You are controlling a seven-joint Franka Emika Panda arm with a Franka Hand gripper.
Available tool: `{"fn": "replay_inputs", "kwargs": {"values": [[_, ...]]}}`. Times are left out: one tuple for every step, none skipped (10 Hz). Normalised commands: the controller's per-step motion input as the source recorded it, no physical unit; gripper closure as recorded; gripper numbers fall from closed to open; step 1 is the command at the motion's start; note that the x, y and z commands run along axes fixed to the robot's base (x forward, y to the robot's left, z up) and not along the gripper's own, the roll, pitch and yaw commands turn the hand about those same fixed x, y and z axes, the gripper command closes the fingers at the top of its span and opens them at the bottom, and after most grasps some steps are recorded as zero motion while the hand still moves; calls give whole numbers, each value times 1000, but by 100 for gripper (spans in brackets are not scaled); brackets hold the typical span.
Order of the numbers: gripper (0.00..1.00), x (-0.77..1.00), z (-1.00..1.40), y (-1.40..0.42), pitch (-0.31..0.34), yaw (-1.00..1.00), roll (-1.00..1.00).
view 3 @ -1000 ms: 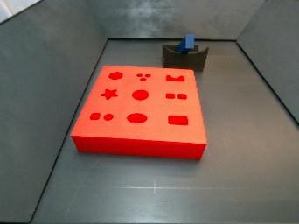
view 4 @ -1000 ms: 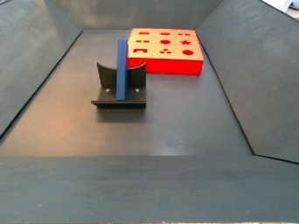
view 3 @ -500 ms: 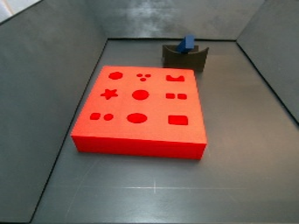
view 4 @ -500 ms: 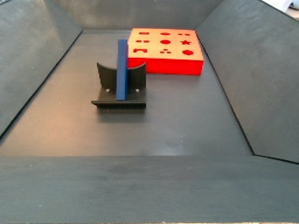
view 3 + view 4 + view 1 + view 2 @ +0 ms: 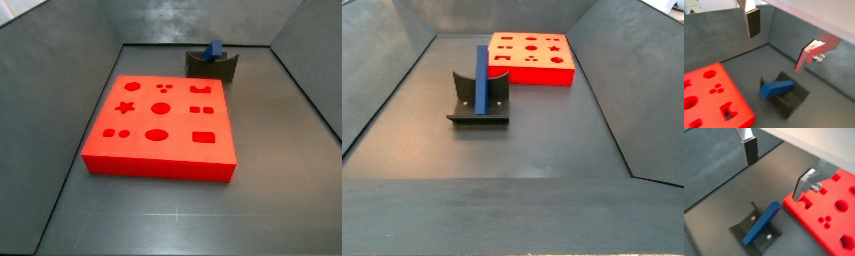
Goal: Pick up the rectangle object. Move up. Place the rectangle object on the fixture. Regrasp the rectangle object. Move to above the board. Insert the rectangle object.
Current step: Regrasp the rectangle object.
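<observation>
Gripper (image 5: 777, 41) is high above the fixture (image 5: 791, 97), jaws spread wide, nothing between the fingers (image 5: 749, 150); it's out of frame in both side views. The blue rectangle object (image 5: 481, 77) stands leaning in the fixture's (image 5: 478, 100) notch, upper end clear of it. The red board (image 5: 160, 125) lies flat on the floor just beside the fixture, holes all unfilled.

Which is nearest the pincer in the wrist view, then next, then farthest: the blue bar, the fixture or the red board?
The pincer hangs open above them.
1. Blue bar: standing in the fixture, its top end pointing up at the pincer.
2. Fixture: on the floor, under the bar.
3. Red board: off to one side.
</observation>
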Motion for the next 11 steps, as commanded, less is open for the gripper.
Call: {"fn": "replay_inputs", "kwargs": {"values": [[0,20,3,-23,32,-1,1000],[0,27,-2,-23,39,2,1000],[0,41,-2,-26,56,7,1000],[0,55,-2,-28,71,13,1000],[0,68,-3,-34,91,21,1000],[0,78,-1,-37,117,32,1000],[0,85,-3,-40,154,55,1000],[0,93,-5,-43,189,83,1000],[0,96,-4,-47,212,127,869],[0,100,-4,-51,204,144,740],[0,101,-8,-49,179,180,486]]}}
